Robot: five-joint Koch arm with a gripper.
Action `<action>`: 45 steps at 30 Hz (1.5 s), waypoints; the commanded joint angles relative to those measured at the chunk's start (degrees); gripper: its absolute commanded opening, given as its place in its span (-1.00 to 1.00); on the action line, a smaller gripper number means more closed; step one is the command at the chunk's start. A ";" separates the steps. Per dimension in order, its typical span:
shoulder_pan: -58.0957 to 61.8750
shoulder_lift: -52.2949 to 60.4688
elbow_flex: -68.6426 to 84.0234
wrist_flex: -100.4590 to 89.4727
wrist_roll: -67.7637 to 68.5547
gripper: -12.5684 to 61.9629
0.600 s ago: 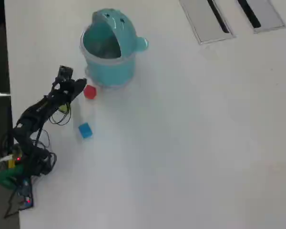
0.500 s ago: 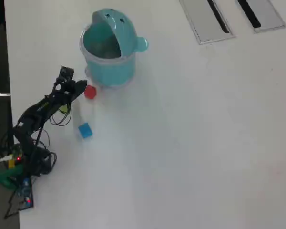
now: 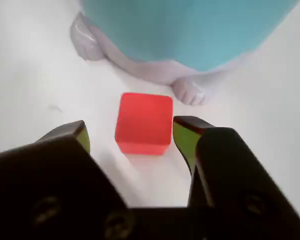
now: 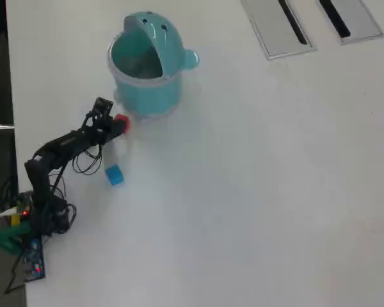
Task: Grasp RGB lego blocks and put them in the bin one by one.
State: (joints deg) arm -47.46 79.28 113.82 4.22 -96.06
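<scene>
While the red block [image 3: 144, 123] sits on the white table [image 4: 262, 179] just in front of the teal bin [image 4: 144, 67], we see our gripper [image 3: 131, 136] now reaching forward so that its two tips flank the cube, where half a second ago the arm was folded further back and the tips stood short of it, to the left in the overhead view. In the wrist view the fingers [image 3: 186, 136] are spread, one on each side of the block, with a sliver of table showing between each tip and the red faces; they are not pinching anything yet. We judge that the approach is done and closing the jaws is the next step, after which the block must be lifted over the bin's rim. The block itself has not shifted between the overhead pictures.

Our blue block [image 4: 114, 174] lies on the table below the gripper in the overhead view, apart from the red one, untouched. We cannot find a yellow-green block in either view; whether it is inside the bin we cannot tell. Two grey slotted panels [image 4: 310, 22] lie at the table's far edge.

We find no brand, label or readable writing anywhere; the bin carries only two small dark eye dots.
</scene>
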 commanded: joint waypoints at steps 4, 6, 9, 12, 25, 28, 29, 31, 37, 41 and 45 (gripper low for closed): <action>0.70 -1.85 -3.96 -0.53 -0.62 0.16; 0.70 -3.08 -4.31 -0.97 -0.62 0.16; 0.79 -4.66 -4.75 -1.14 -0.70 0.16; 0.97 -6.24 -6.06 -1.85 -0.62 0.16; 0.26 -8.61 -8.96 -2.29 -0.53 -0.02; -0.44 -8.61 -8.88 -2.46 -0.53 -0.13; -0.53 -8.61 -8.79 -2.46 -0.53 -0.18; -0.62 -8.17 -8.26 -2.64 -0.44 -0.33; -0.79 -4.04 -5.36 -3.87 -0.53 -0.39; -0.70 1.49 -2.64 -3.34 -0.53 -0.39; -0.70 8.17 -1.41 -2.81 -0.70 -0.39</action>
State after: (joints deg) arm -47.46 82.53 114.52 3.52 -96.06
